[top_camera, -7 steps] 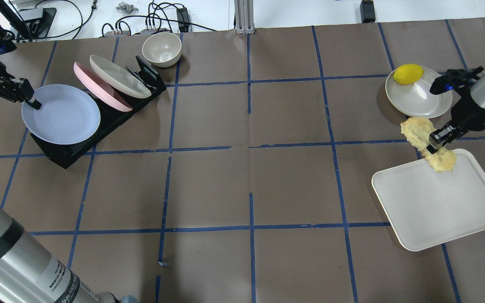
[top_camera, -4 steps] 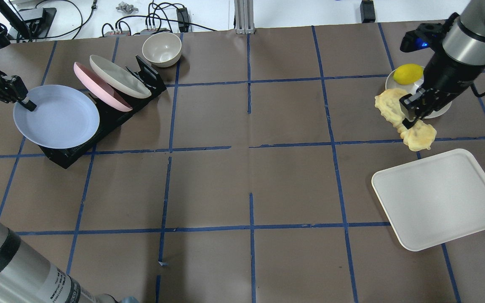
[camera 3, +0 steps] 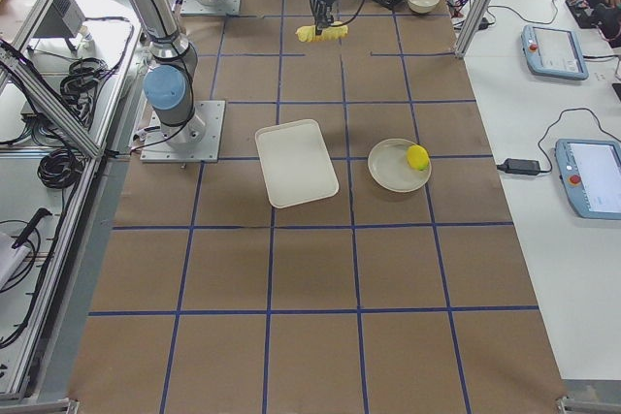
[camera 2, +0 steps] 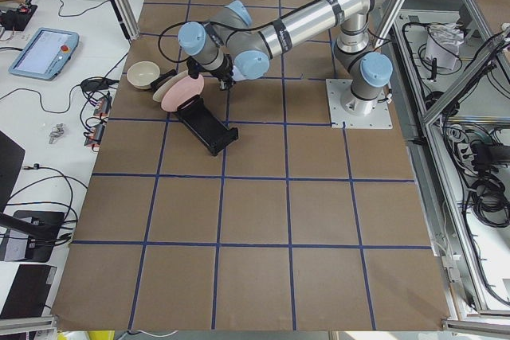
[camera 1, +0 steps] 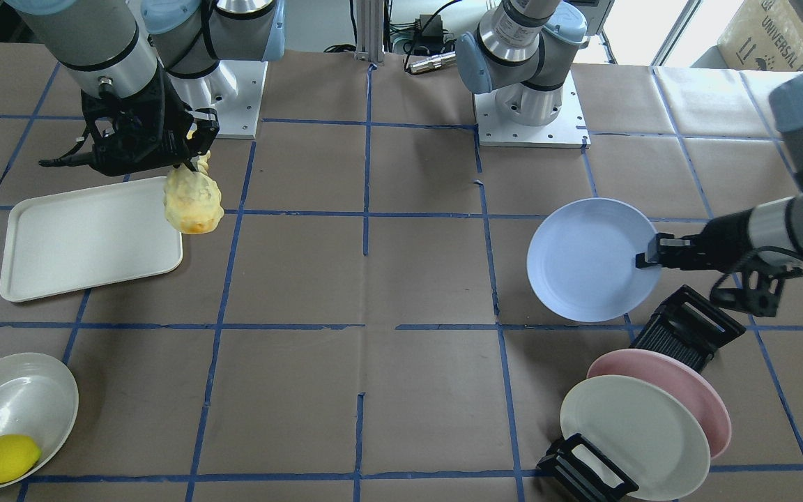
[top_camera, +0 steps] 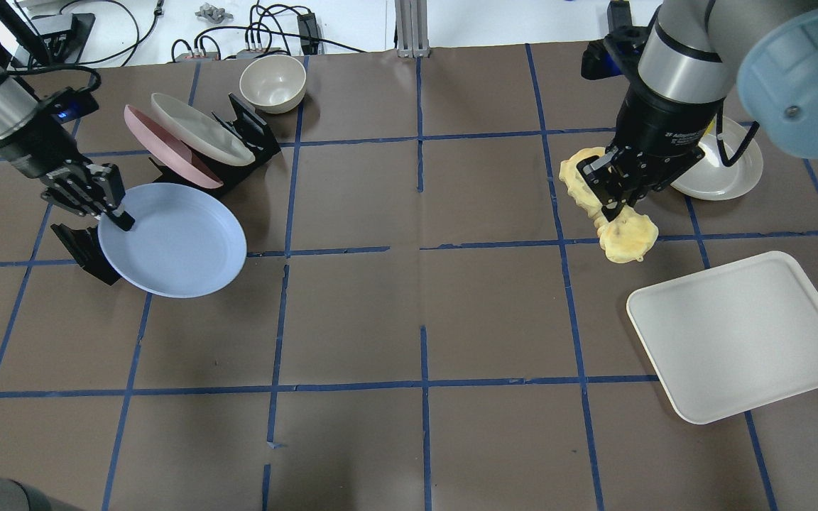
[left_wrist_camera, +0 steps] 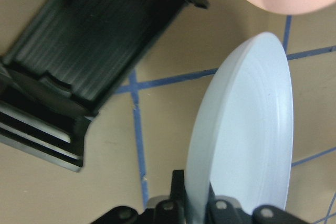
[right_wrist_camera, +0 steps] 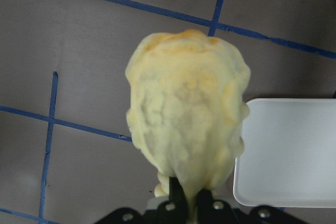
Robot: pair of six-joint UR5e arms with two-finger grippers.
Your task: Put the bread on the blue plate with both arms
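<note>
- So far, both pick-ups look done. The right gripper [top_camera: 611,209] is clamped on the bread [top_camera: 629,238], which hangs in the air in the upper right of the overhead view, clear of the table [top_camera: 423,284].
- In the right wrist view the jaws pinch the bread's narrow middle and the loaf hangs away from the camera, with one corner of the tray [top_camera: 735,333] beneath it.
- The left gripper [top_camera: 121,220] is closed on the rim of the blue plate [top_camera: 175,241], at the left of the overhead view. The left wrist view shows the rim nipped between the jaws.
- We judge the blue plate to be out of the rack [top_camera: 246,135] and carried. It overlaps the rack's lower end in the overhead view, and we cannot tell whether it touches anything below.
- Bread and blue plate are well apart, with the wide middle of the table between them.
- What is left, as we read it: bring the two together, lay the bread on the blue plate and let go. Nothing lies on the blue plate yet.
- Counted, we find:
  - one bread and one blue plate
  - one pink plate [top_camera: 160,145] and one cream-white plate [top_camera: 196,128], both leaning in the single rack
  - a second cream-white plate [camera 1: 18,397] holding one lemon [camera 1: 1,458], at the lower left of the front-facing view
  - one bowl [top_camera: 273,81]
  - one tray, with nothing on it
  - two arms, each with one gripper
</note>
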